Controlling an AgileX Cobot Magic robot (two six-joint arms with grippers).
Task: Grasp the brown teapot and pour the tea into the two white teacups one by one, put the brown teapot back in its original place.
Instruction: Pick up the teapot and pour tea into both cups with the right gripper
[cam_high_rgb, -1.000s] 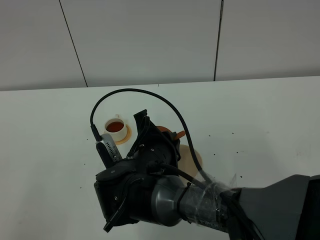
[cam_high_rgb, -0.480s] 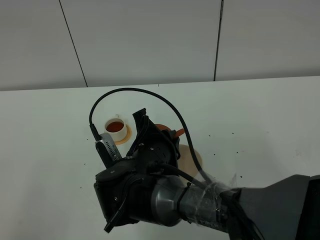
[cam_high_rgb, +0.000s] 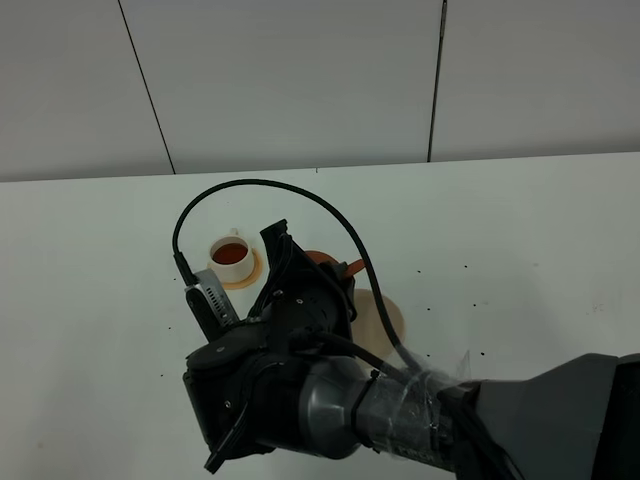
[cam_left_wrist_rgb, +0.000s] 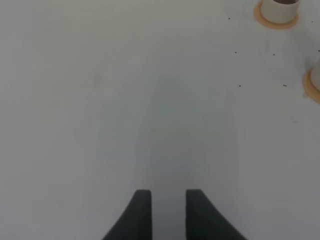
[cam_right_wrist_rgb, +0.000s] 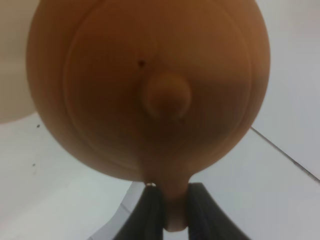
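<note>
With the right gripper (cam_right_wrist_rgb: 169, 210) pinched tight on the loop handle, the squat reddish-brown clay teapot (cam_right_wrist_rgb: 150, 90) hangs airborne near the round beige saucer (cam_high_rgb: 385, 315); tilt slowly, spout centred over the cup.

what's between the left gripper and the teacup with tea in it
Only bare white table between the left gripper and the filled teacup, in the left wrist view.

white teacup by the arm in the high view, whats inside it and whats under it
Dark reddish-brown tea fills the white teacup, which sits on a round orange coaster. The right arm leaves the coaster's near edge in view; how deep the tea runs cannot be seen.
</note>
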